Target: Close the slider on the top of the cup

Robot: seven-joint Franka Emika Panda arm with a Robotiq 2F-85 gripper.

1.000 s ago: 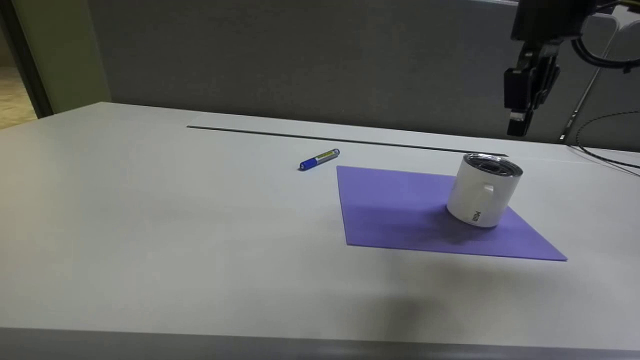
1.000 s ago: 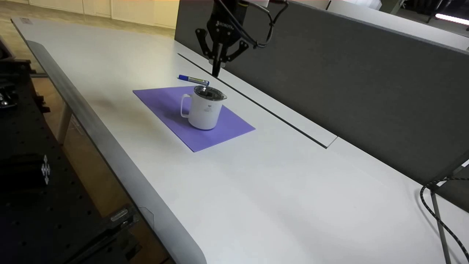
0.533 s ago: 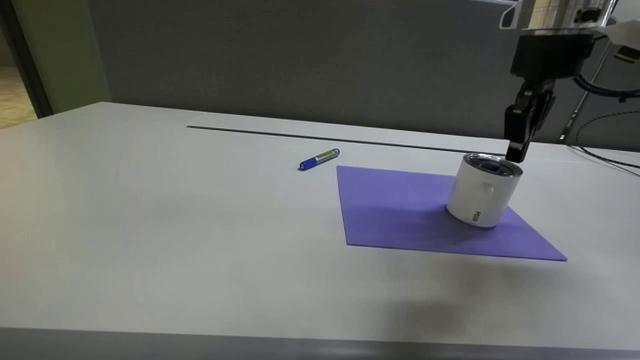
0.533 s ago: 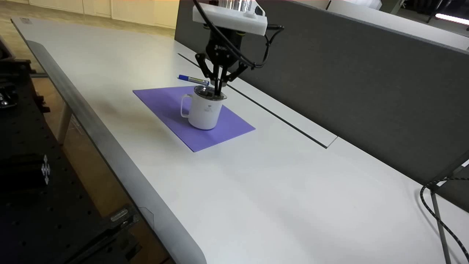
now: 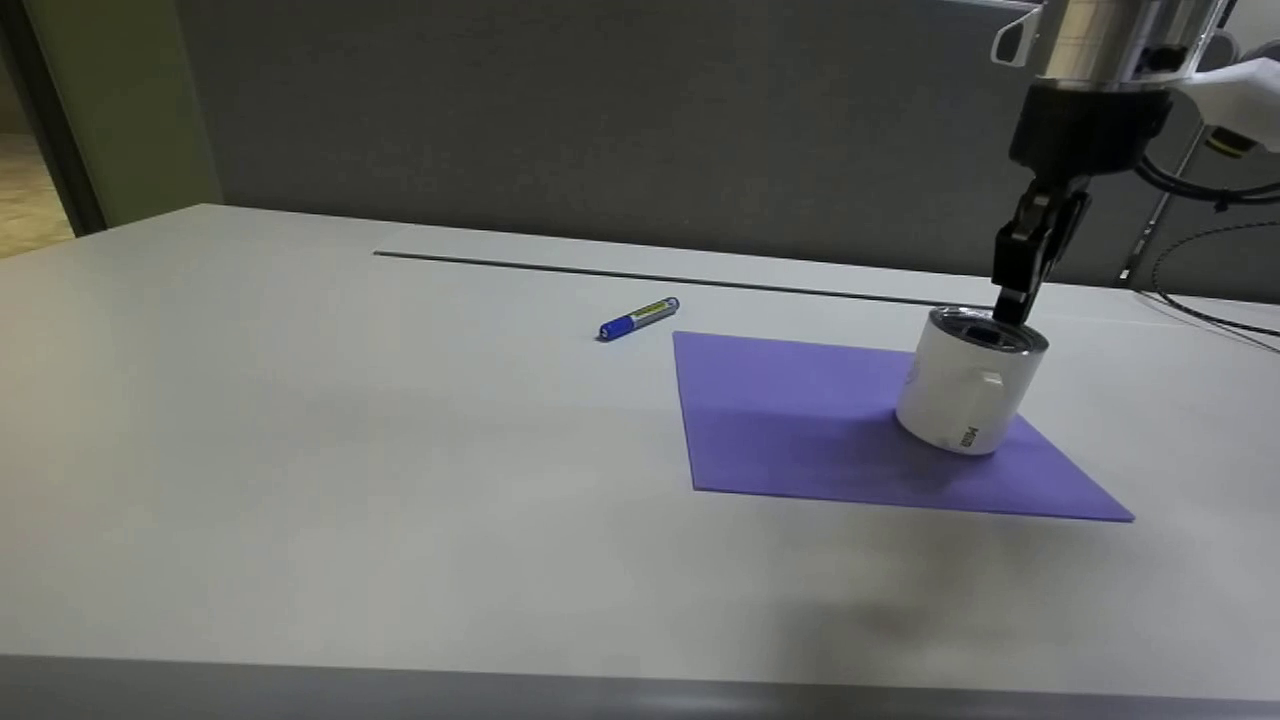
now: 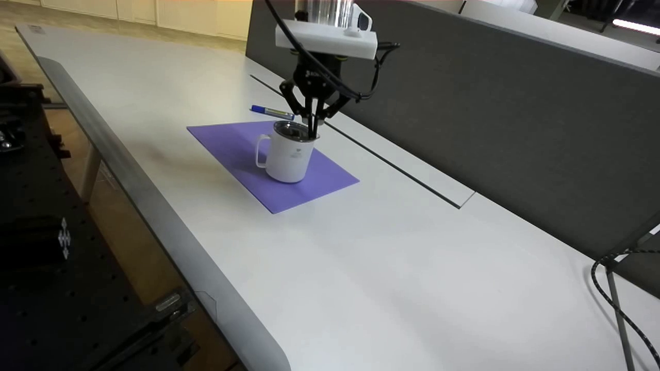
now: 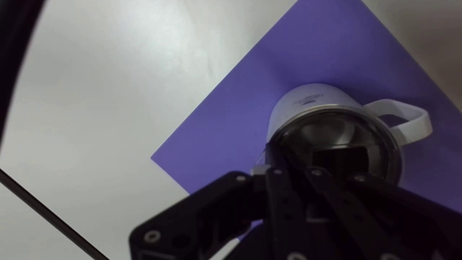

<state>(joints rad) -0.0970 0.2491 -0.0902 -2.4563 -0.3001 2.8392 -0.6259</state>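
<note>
Past the unmoved blue marker (image 5: 640, 319), left, to the white cup (image 5: 962, 392), twisted slightly since earlier on the purple mat (image 5: 780, 420); catching base lettering (image 5: 969, 437) in an exterior view only. Then right, reaching the gripper (image 6: 312, 136), clenched, at the lid (image 7: 332, 130).

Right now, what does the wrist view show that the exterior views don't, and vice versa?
Only the wrist view: the lid close up from above, with straight edges visible on its dark rectangular patch. Slider or opening, I can't tell. The exterior views show that patch only small and oblique.

Only the exterior views, both of them: the blue-capped marker and the gray partition.

Shared: the white mug, its handle, the purple sheet under it, and the pincer at the lid.
</note>
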